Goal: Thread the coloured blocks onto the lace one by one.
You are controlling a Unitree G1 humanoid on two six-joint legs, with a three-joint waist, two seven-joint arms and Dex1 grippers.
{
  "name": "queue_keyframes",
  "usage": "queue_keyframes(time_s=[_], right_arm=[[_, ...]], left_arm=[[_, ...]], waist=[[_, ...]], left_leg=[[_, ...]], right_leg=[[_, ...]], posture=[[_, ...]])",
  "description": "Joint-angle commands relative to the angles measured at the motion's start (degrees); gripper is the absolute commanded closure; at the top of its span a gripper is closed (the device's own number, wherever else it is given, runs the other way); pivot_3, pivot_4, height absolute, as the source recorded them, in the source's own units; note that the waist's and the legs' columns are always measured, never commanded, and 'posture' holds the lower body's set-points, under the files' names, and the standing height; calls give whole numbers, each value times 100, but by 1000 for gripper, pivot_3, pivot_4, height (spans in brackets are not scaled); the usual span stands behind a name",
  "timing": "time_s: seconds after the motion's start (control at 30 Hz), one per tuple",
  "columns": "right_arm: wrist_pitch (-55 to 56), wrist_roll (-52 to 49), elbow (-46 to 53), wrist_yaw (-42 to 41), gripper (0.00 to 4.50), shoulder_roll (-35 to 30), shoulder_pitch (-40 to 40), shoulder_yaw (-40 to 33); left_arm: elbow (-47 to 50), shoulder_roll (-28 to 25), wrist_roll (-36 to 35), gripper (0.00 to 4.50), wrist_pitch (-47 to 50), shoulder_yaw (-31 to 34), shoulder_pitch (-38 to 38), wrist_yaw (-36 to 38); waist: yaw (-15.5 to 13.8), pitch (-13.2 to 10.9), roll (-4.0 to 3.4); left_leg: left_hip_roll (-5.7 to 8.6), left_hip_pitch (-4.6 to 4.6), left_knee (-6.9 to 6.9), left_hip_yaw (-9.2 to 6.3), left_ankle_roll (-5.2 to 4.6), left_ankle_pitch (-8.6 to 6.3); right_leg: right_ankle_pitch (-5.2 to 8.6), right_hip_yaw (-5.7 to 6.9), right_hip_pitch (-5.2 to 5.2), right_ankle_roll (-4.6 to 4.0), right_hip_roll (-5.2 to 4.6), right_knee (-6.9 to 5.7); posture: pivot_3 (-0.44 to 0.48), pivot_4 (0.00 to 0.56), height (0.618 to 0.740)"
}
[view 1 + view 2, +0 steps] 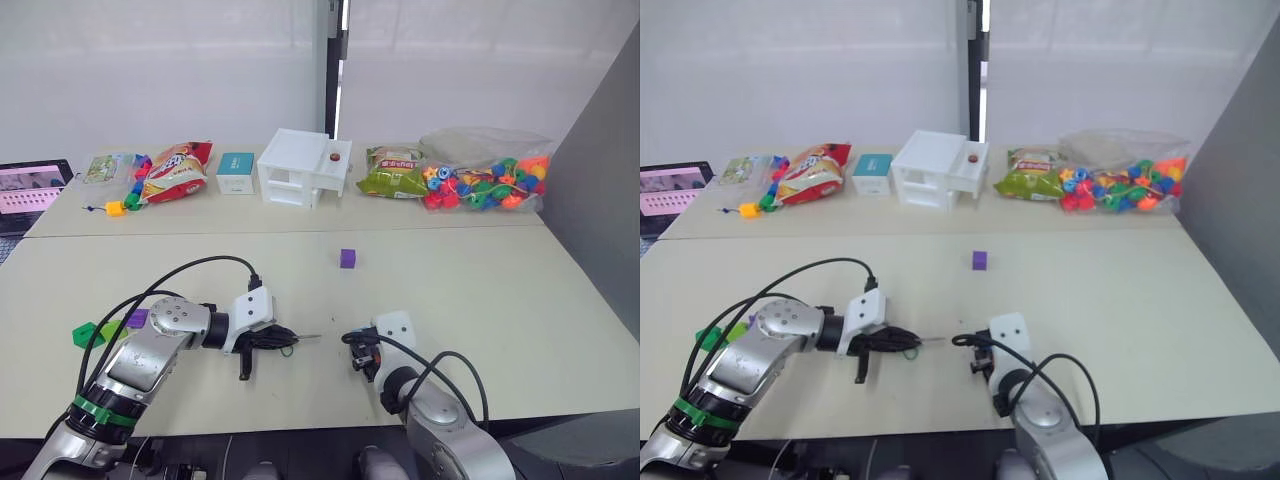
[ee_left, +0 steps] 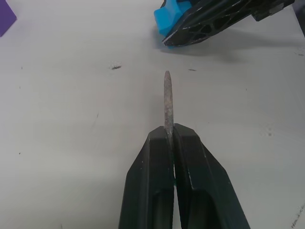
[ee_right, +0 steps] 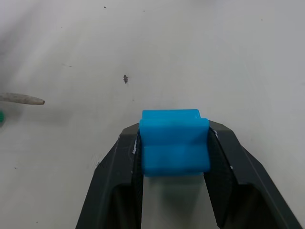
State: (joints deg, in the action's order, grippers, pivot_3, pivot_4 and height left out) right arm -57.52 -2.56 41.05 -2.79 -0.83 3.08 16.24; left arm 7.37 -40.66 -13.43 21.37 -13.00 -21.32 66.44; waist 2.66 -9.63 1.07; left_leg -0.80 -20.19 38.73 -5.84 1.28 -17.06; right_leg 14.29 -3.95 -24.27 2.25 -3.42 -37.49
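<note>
The next block isn't threaded yet: the lace [image 2: 167, 102] tip is pinched by the left gripper [image 2: 170, 138], just short of the blue block [image 3: 174, 141] clamped in the right gripper [image 3: 173, 143], with a purple block [image 1: 347, 258] left waiting beyond.

White drawer box [image 1: 303, 168], snack bags [image 1: 176, 170], bagged beads [image 1: 487, 183], teal box [image 1: 236, 173] along table's [image 1: 500, 290] far edge.

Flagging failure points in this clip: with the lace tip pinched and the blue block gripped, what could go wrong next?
The lace tip sits apart from the blue block, pointing past it; a misaligned approach could miss the hole. The left gripper pinches only the tip's base, so it may slip back on contact. The right gripper clamps the block's sides; a push could twist it.
</note>
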Motion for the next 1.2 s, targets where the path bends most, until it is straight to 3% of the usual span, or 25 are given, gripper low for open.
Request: queue_keyframes(time_s=[0.03,0.2,0.23,0.47,0.57,0.67,0.77,0.9,1.2], right_arm=[[-30,-68,-76,-72,1968,-95,18,-18],[309,-255,364,-538,201,-597,-184,-219],[315,-329,465,-709,70,-765,-268,-260],[426,-1545,239,-2986,70,-2495,-1323,-797],[858,-1934,-388,-4146,70,-3243,-1857,-827],[1593,-1950,-1640,-5833,70,-4041,-2813,-321],[2609,-1508,-2835,-6787,70,-4176,-3614,315],[3881,-929,-3856,-7528,70,-4144,-4068,825],[5460,-274,-5319,-7896,70,-3817,-4358,948]], left_arm=[[-19,16,26,4500,-126,6,-80,25],[-74,22,46,4500,-168,16,-56,-4],[-76,24,43,4500,-169,23,-47,-13],[-38,51,35,4500,-150,27,9,-79],[89,26,12,4500,-107,15,93,-79],[371,-31,-25,4500,55,-7,214,-86],[771,-103,-130,4500,329,33,343,-131],[1268,-225,-146,4500,682,39,485,-216],[1595,-237,-200,4500,964,70,632,-444]], waist=[[-1,-1,-1],[-17,-1,-1],[-19,-1,-1],[-2,-3,-1],[-10,-3,-1],[-2,-7,0],[2,-8,-1],[-19,-9,-2],[-25,-9,-2]], left_leg=[[0,0,0,0,0,0],[1,-3,1,1,0,0],[2,-5,2,1,1,0],[0,-5,1,0,0,0],[0,-6,1,-1,-1,0],[0,-8,4,8,-1,0],[-3,-7,5,8,-4,-2],[-1,-14,4,7,-15,-8],[1,-14,7,10,-15,-9]], right_leg=[[0,0,-1,0,0,0],[0,0,-1,0,-1,2],[0,0,-1,0,-2,3],[0,1,4,0,2,19],[0,2,12,0,2,32],[-1,-1,12,1,-1,41],[-1,1,13,1,1,38],[-2,2,6,2,-3,37],[-6,0,6,7,-9,37]], posture=[[0,150,740],[0,150,740],[0,150,740],[0,150,740],[0,150,740],[0,150,740],[0,150,740],[0,150,740],[0,150,740]])
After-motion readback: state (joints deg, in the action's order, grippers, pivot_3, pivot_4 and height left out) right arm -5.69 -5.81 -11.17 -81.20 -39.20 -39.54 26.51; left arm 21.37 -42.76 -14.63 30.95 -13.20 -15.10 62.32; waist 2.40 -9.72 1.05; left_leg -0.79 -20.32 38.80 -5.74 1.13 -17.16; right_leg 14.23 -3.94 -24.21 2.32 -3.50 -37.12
